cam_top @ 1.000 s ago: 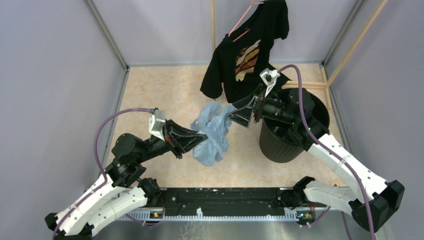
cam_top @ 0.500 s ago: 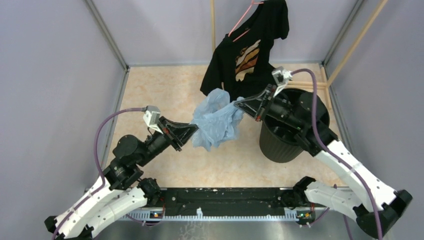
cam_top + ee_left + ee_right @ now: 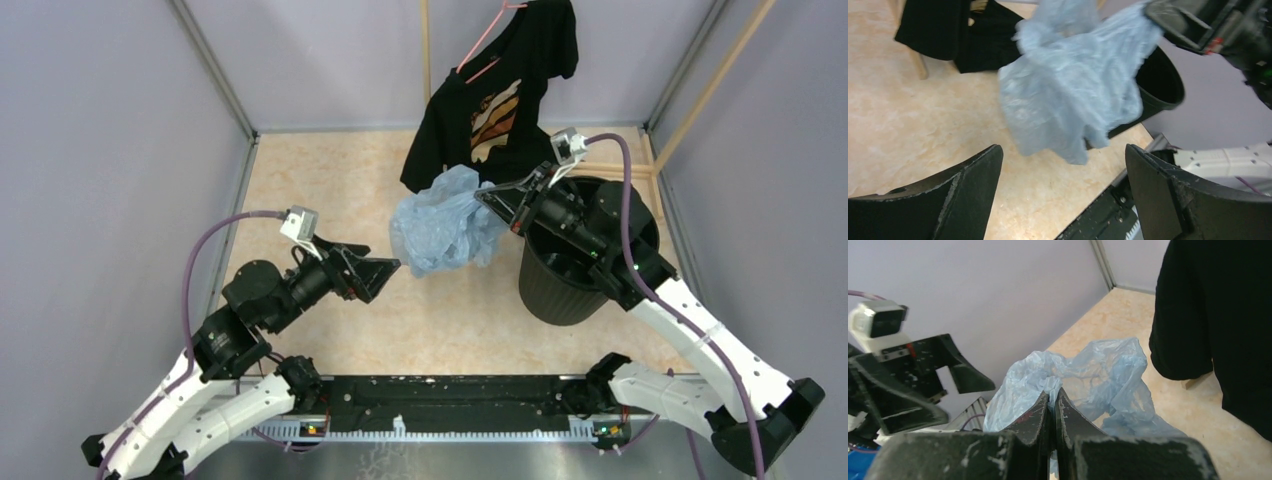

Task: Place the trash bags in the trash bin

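Where the left arm reaches in from the near left corner, we find the left gripper [image 3: 385, 277] with its jaws spread wide and nothing between them. Its wrist view shows both fingers [image 3: 968, 195] bare, with the table [image 3: 320, 190] visible through the gap. Just beyond those fingertips, and by our reading not touching them, the trash bag [image 3: 445, 222] hangs clear of the table as a crumpled, translucent pale blue bundle. Behind it, at the far side, a black T-shirt [image 3: 500, 90] with an orange print hangs from a pink hanger [image 3: 480, 45]; in the top view the bag's upper edge overlaps the shirt's lower hem. At the bag's upper right we record the right gripper [image 3: 482, 197] with its jaws pressed together on a fold of the film, and the right wrist view confirms the plastic pinched between the two fingers [image 3: 1040, 415]. The bag's whole weight hangs from this grip. Further right, the trash bin [image 3: 555, 290] stands upright on the table, with the right arm lying across its mouth. The bag sits to the left of the bin's rim, outside the opening and not inside it.
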Available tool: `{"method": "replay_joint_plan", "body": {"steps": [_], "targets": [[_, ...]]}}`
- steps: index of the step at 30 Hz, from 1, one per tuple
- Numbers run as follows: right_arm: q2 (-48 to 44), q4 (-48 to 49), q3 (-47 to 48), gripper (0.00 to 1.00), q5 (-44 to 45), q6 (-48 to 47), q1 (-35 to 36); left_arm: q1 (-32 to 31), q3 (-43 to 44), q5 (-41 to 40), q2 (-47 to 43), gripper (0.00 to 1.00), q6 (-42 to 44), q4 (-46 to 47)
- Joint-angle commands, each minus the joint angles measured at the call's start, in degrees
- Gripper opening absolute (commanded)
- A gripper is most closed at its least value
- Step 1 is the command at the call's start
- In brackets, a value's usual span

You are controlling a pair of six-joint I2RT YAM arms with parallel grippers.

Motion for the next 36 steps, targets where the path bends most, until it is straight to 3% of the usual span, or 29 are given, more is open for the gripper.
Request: {"method": "replay_joint_plan", "body": {"steps": [1,5,11,15,23,24,27,33,36], "targets": [[1.5,3.6,-0.3,0.00,2.3,3.8,-0.2,-0.1,5.4,10.6,3.1,0.99,-0.3,-1.9],[2.7,5.8,-1.1,0.00,1.0,5.5,-0.2,0.0,4.0,15.6,6.6,0.98,-3.2,0.9],[3.3,10.0,-3.7,0.00,-2.5,7.9,-0.1,0.0,-0.8,10.3,9.9,0.82,-7.1,8.9],[4.1,9.1,-3.2,0.00,-4.9,7.1,-0.1,0.0,2.3,6.3,14.2,0.72,-6.1,6.2],[4.4,7.4,-5.1,0.00,-6.5,5.8,0.5,0.0,5.3,1.7,19.1,0.63,-5.9,2.7],[4.5,7.5,-5.2,0.00,-6.9,5.8,0.6,0.0,5.6,0.5,19.3,0.60,-6.1,2.0],[4.6,7.8,-6.4,0.00,-7.4,5.7,1.0,0.0,6.1,-1.2,18.7,0.35,-6.9,1.0],[6.2,7.4,-8.2,0.00,-7.8,4.6,1.1,0.0,8.7,-3.1,16.2,0.01,-10.2,-1.1],[7.6,8.6,-9.3,0.00,-8.2,4.6,1.8,0.0,11.5,-4.3,16.3,0.00,-14.0,-6.1]]}}
